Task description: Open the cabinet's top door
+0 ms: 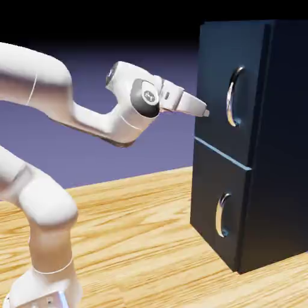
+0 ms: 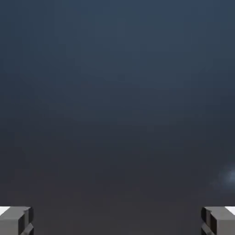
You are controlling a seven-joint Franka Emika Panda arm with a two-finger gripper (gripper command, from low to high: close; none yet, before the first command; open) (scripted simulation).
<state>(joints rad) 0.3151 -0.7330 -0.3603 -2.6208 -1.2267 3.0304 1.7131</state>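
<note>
Grp [image 1: 206,113] is seen w/ 2 fingertips spread wide, nothing held betw. them; hand view is filled by dark blue-grey panel, no hdl in it. Top door [image 1: 231,81] is directly ahead of the fingertips, tips near its face; contact can't be confirmed. Top door's hdl [image 1: 230,99], a curved silver bar set upright, is just beside the tips, toward the exterior view's right. Lower door [image 1: 210,192] w/ its own smaller hdl [image 1: 220,215] is below the tips.

Step in hand, as judged: top hdl to be reached. Tips should be backed off the panel a bit, shifted sideways toward the bar, then lined up so 1 finger is put on each side of it, approx. mid-length. Jaws should be closed only once the bar is seen betw. them; if pushed straight in from here, flat panel would prob. be hit. Pull should be made slowly, along an arc, w/ wrist turned as the door swings.

Container: cabinet [image 1: 280,150], 2 doors, both shut, stood on wood table [image 1: 132,240] beyond the tips. Contents can't be seen.
</note>
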